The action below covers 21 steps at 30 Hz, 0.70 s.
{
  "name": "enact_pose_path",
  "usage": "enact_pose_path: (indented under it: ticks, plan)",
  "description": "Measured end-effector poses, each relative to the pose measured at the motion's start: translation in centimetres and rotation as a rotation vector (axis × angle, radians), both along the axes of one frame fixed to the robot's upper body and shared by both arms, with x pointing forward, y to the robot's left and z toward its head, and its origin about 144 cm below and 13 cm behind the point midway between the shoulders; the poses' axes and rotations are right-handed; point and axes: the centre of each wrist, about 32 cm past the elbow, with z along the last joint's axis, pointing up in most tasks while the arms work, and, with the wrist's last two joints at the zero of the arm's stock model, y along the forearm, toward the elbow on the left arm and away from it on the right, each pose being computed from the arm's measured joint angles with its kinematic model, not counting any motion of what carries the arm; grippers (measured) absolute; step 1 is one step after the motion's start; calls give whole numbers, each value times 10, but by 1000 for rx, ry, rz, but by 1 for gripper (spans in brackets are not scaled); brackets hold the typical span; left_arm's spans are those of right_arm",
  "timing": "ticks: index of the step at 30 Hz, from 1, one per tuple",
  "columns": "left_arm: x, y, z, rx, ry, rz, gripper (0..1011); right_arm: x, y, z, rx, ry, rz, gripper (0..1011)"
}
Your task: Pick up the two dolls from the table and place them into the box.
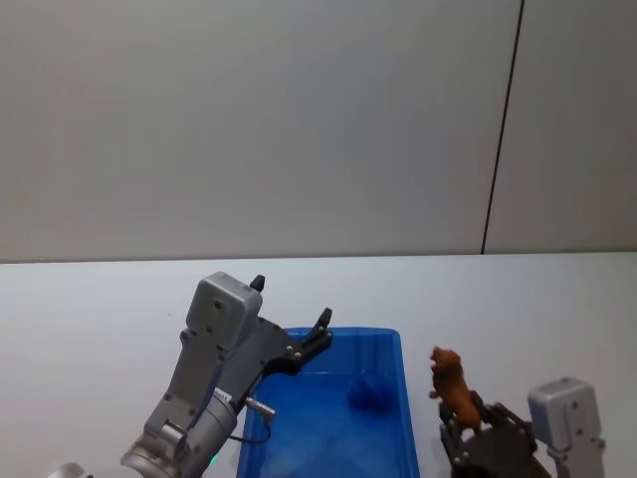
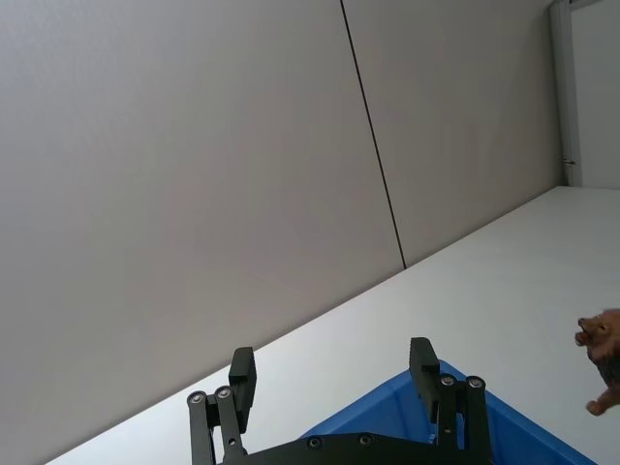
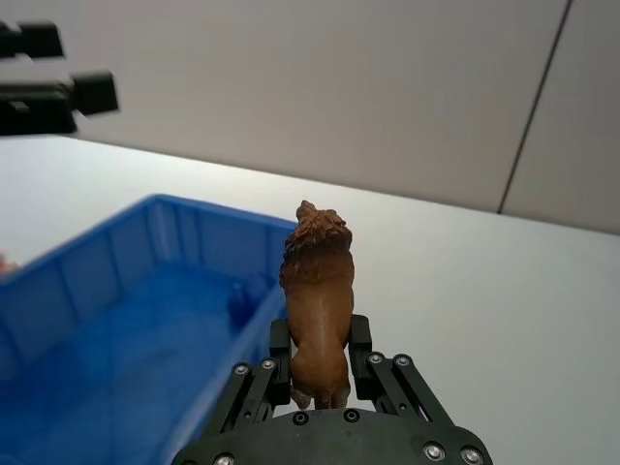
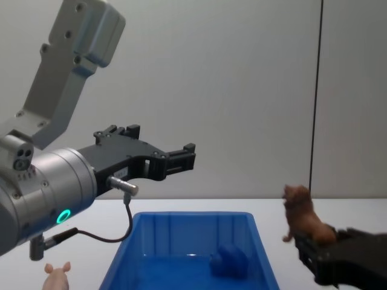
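A brown shaggy lion doll (image 1: 453, 383) (image 3: 315, 291) (image 4: 302, 217) stands upright in my right gripper (image 1: 466, 416) (image 3: 320, 341) (image 4: 308, 243), which is shut on its hind part. It hangs just right of the box's right wall, above the table (image 1: 557, 309). A rounded blue doll (image 1: 370, 390) (image 4: 230, 261) lies inside the blue box (image 1: 338, 333) (image 4: 193, 214) (image 3: 194, 205). On the table left of the box sits a pale pink pig doll (image 4: 57, 278). My left gripper (image 1: 291, 299) (image 4: 164, 139) (image 2: 331, 351) hovers open and empty over the box's back left part.
A grey wall with a dark vertical seam (image 1: 503, 129) rises behind the table. White tabletop stretches to the right of the box and behind it.
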Motion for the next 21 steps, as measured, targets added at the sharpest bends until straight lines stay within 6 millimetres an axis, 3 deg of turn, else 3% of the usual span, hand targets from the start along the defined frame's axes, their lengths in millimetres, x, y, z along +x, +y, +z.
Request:
enact_pose_path:
  ticks: [8, 21]
  plan:
    - [0, 0, 0, 0, 0, 0, 1001, 13, 7, 11, 44, -24, 100, 334]
    - [0, 0, 0, 0, 0, 0, 1001, 39, 24, 12, 76, 40, 231, 362]
